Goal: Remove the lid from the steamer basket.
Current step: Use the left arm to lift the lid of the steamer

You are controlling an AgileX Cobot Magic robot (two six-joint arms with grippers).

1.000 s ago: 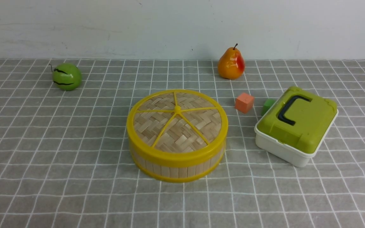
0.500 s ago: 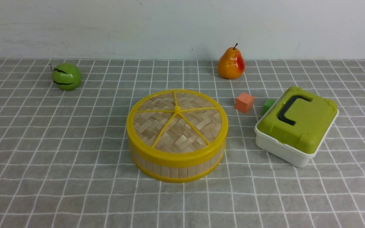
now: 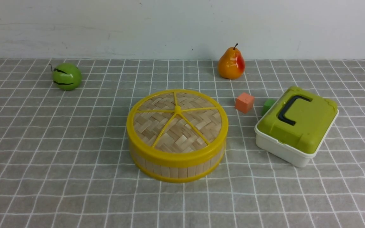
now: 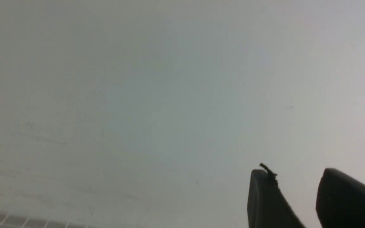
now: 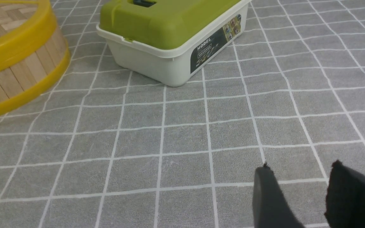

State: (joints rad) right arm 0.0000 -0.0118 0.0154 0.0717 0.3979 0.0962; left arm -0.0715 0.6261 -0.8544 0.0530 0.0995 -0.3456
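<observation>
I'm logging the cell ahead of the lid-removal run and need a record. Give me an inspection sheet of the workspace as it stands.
Surface: grey cloth with white grid, lying flat.
Job's things: woven bamboo lid with yellow rim and spokes seated on the round wooden-slat steamer basket, mid-table.
Clutter: green striped toy fruit far left; orange-red pear at the back; orange cube and small green cube beside the white rectangular box with green lid, right of the basket.
Hands: left hand open, empty, facing the wall; right hand open, empty, above the cloth near the box.
Cables: nothing seen.
Surroundings: plain pale wall behind.
</observation>
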